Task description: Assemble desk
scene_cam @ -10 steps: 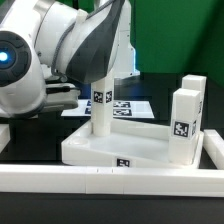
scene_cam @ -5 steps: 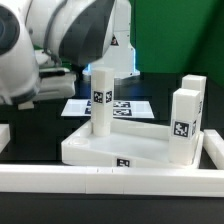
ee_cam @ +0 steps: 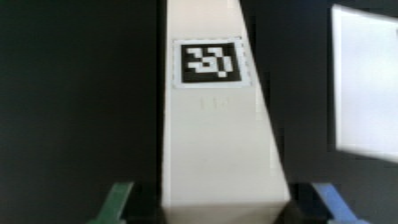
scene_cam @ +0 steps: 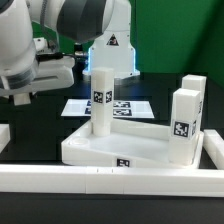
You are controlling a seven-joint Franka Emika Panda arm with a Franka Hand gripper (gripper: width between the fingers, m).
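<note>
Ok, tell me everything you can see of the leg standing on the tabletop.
The leg is a tall white plastic-looking block with a black-and-white tag on its face. It stands upright on the tabletop, toward the exterior view's left. In the wrist view the gripper straddles it, one finger on each side; contact can't be confirmed.

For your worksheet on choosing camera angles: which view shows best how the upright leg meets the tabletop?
The exterior view: the leg stands upright on the tabletop, its foot visible. The wrist view shows only the leg's tagged face close up between the gripper fingertips; no tabletop appears.
</note>
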